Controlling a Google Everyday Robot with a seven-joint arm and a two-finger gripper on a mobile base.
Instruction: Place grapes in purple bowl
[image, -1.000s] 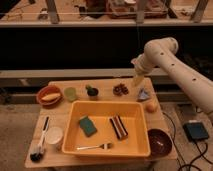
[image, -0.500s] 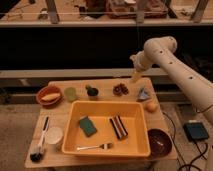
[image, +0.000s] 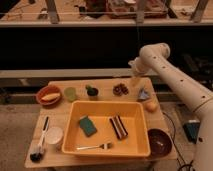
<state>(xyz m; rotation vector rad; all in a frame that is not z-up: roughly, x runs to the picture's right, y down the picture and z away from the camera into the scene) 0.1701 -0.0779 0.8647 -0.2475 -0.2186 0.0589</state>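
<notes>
The white jointed robot arm (image: 170, 75) reaches in from the right and bends down over the back of the light wooden table (image: 60, 117). Its gripper (image: 135, 81) hangs well above the tabletop near the rear edge, a little to the right of the grapes. The gripper is open.

A large rectangular yellow plastic tub (image: 107, 147) fills the middle of the table. Three things lie in it:
- a green rectangular sponge (image: 87, 125) on the left,
- a dark brown striped block (image: 118, 126) to the right of centre,
- a metal fork (image: 95, 147) along the front wall.

The round glossy dark purple bowl (image: 159, 142) stands at the front right corner, just beside the tub. I cannot tell what is inside it. The orange-red round bowl (image: 44, 92) sits at the rear left and holds a pale yellow piece (image: 51, 97).

A white cup (image: 54, 135) stands left of the tub, and a long-handled brush with a black head (image: 38, 148) lies beside it. A small pale green cup (image: 70, 93) and a dark green squat object (image: 91, 91) stand behind the tub.

The dark reddish-brown cluster of grapes (image: 120, 89) rests on the table behind the tub's right half, well apart from the purple bowl. A small blue-grey pointed object (image: 143, 94) sits to their right, and a smooth orange round fruit (image: 151, 106) lies nearer the front.
</notes>
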